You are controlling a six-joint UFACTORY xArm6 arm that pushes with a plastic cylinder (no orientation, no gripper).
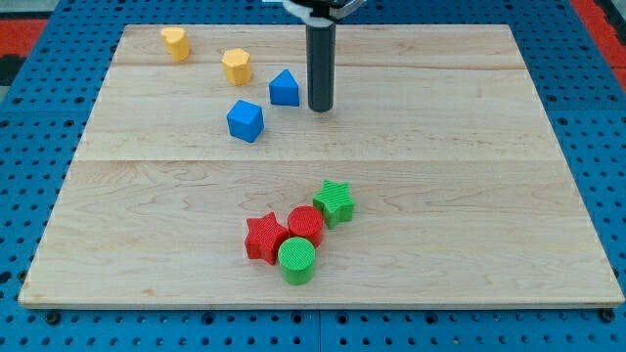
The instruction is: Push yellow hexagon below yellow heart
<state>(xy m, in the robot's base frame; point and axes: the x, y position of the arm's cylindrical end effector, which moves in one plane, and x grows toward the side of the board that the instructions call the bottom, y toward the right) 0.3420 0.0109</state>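
The yellow hexagon [236,66] sits on the wooden board near the view's top left. The yellow heart [176,43] lies further up and to the left of it, close to the board's top edge. My tip [321,108] stands on the board to the right of the hexagon, with a blue pentagon-like block [284,88] between them. The tip touches no block.
A blue cube [245,120] lies just below the hexagon. Near the view's bottom middle is a cluster: a green star [335,202], a red cylinder [305,226], a red star [265,239] and a green cylinder [296,260]. The board [469,196] rests on a blue pegboard.
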